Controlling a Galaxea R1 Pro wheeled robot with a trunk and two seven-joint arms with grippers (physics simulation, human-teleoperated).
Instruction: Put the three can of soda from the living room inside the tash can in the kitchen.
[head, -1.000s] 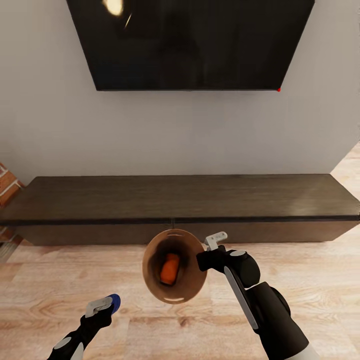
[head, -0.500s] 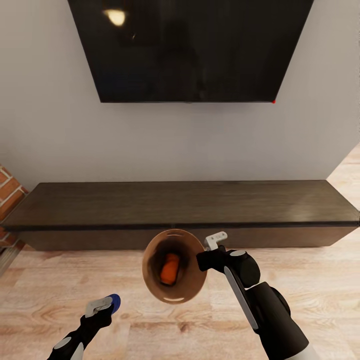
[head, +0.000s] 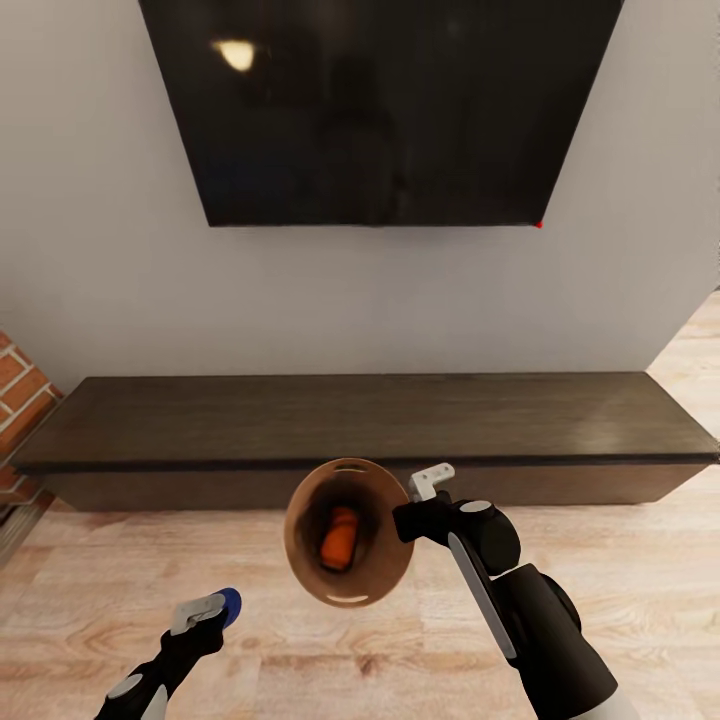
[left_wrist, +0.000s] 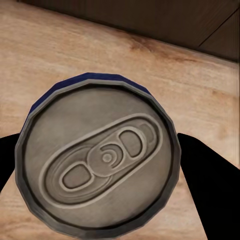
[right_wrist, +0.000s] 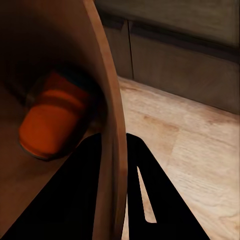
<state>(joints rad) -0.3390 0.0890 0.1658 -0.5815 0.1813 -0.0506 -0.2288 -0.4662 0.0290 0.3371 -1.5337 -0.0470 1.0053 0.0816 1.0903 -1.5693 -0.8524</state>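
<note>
My right gripper (head: 412, 505) is shut on the rim of the round trash can (head: 385, 580), held up in front of me with its brown inside facing the head camera. An orange soda can (head: 338, 537) lies inside it; the right wrist view shows that orange can (right_wrist: 50, 117) behind the bin wall (right_wrist: 111, 150). My left gripper (head: 205, 612) at lower left is shut on the blue soda can (head: 231, 603). The left wrist view looks straight onto the blue can's grey top (left_wrist: 100, 160), between the dark fingers (left_wrist: 210, 175).
A long dark wood cabinet (head: 360, 420) runs along the grey wall ahead, under a black wall-mounted TV (head: 380, 110). Red brick (head: 20, 390) shows at the left edge. Light wood plank floor (head: 620, 540) lies between me and the cabinet.
The whole view has shifted: cabinet and TV sit lower and look slightly farther, so the camera moved. Both grippers and what they hold keep their places in the picture.
</note>
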